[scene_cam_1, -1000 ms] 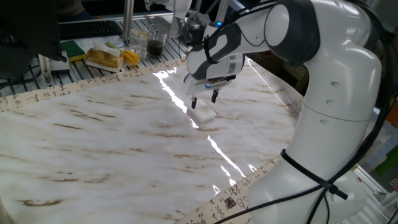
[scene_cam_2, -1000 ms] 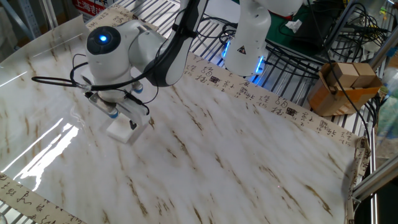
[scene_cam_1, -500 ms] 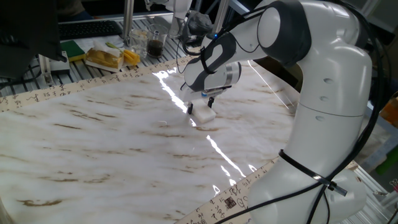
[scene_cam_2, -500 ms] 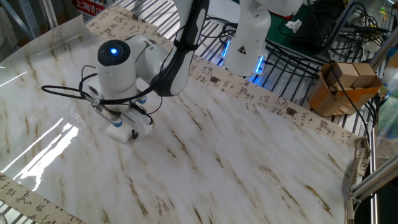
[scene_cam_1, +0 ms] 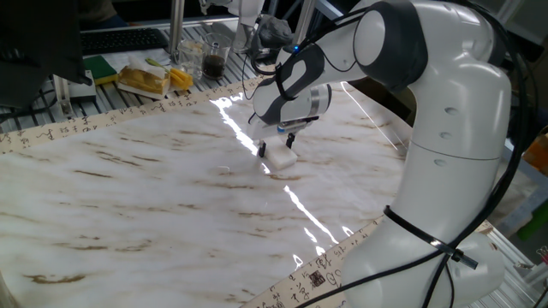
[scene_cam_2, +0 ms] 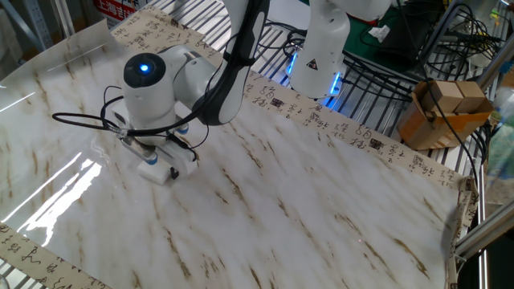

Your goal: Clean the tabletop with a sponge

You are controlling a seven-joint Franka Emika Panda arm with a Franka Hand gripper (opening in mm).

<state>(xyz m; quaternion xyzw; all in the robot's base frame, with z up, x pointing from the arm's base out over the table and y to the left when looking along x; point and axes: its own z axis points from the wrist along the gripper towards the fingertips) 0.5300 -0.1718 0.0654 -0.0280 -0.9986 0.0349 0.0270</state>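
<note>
The white sponge (scene_cam_1: pixel 281 157) lies on the marble tabletop (scene_cam_1: pixel 154 197), right of centre beside a bright glare streak. My gripper (scene_cam_1: pixel 276 147) is lowered onto it, pointing down, one dark fingertip on each side of the block. The jaws stand about as wide as the sponge and look open. In the other fixed view the sponge (scene_cam_2: pixel 159 172) sits under the gripper (scene_cam_2: pixel 161 164), towards the left of the tabletop (scene_cam_2: pixel 305 201); the wrist hides most of the fingers.
Clutter stands beyond the far bordered edge: a green and yellow item (scene_cam_1: pixel 103 68), a yellow-white packet (scene_cam_1: pixel 145 79), a dark jar (scene_cam_1: pixel 214 60). My arm's base (scene_cam_2: pixel 321 48) and a cardboard box (scene_cam_2: pixel 446 108) stand on the wire rack behind.
From one second ago, the gripper came down from just above the sponge until its fingers stood around it. In the last half second almost nothing moved.
</note>
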